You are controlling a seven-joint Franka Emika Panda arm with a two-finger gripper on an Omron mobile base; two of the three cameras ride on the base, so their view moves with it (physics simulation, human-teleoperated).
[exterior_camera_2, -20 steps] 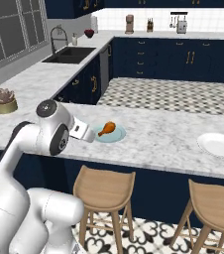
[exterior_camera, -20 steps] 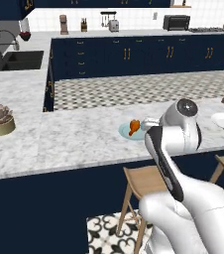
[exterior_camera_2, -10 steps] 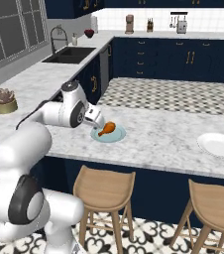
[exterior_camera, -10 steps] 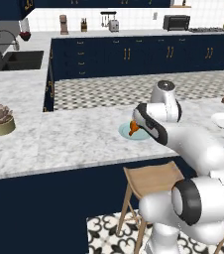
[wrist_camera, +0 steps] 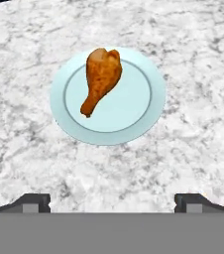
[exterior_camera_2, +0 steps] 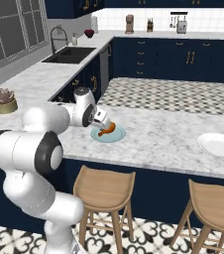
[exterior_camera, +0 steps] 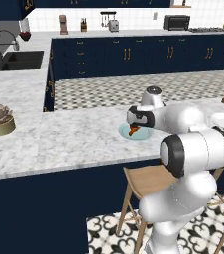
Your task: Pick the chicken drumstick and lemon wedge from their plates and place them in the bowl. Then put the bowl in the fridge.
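A navy-cabinet kitchen surrounds a marble counter with wooden stools tucked under its near edge. In the hand view the chicken drumstick lies whole on the pale blue plate, fat end toward the top of that view, thin bone end pointing down-left. The two base views show less of it: the arm's hand covers part of the plate, and only an orange bit of drumstick peeks out beside it. The right base view also takes in a white plate well apart along the counter, and a potted succulent at the far left. The gripper hangs above the counter just beside the blue plate, its fingers spread wide, holding nothing and touching nothing.
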